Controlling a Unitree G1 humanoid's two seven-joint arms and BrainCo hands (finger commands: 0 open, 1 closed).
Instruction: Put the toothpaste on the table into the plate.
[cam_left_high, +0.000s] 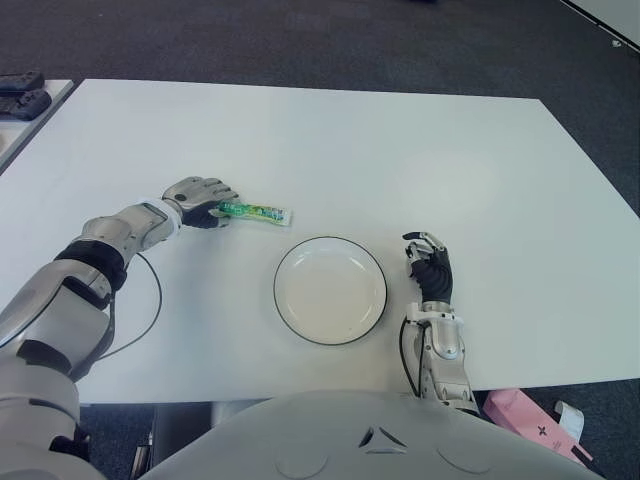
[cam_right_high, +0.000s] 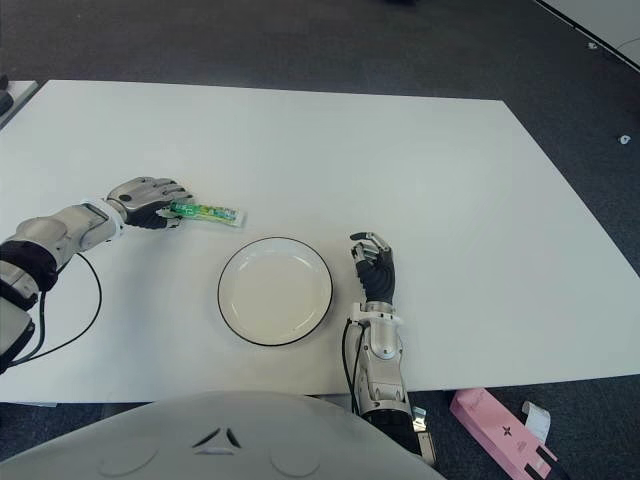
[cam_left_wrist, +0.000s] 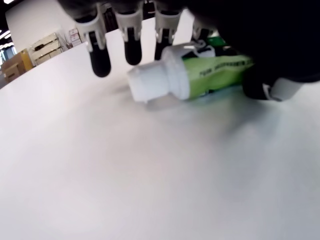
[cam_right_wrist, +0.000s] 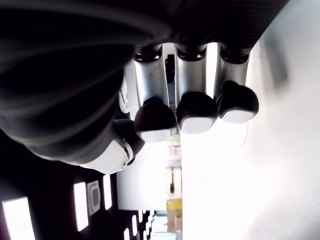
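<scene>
The toothpaste (cam_left_high: 257, 211), a green tube with a white cap (cam_left_wrist: 150, 85), lies flat on the white table (cam_left_high: 400, 150), up and to the left of the plate. My left hand (cam_left_high: 200, 201) sits over the tube's cap end. Its fingers (cam_left_wrist: 132, 47) curve down past the cap without pressing on it, and the thumb (cam_left_wrist: 280, 87) shows on the tube's other side. The white plate (cam_left_high: 330, 290) with a dark rim is bare, near the table's front edge. My right hand (cam_left_high: 430, 265) stays idle just right of the plate, fingers loosely bent and holding nothing.
A black cable (cam_left_high: 152, 290) loops on the table beside my left forearm. Dark objects (cam_left_high: 22, 95) lie on a second surface at the far left. A pink box (cam_left_high: 525, 415) is on the floor off the table's front right corner.
</scene>
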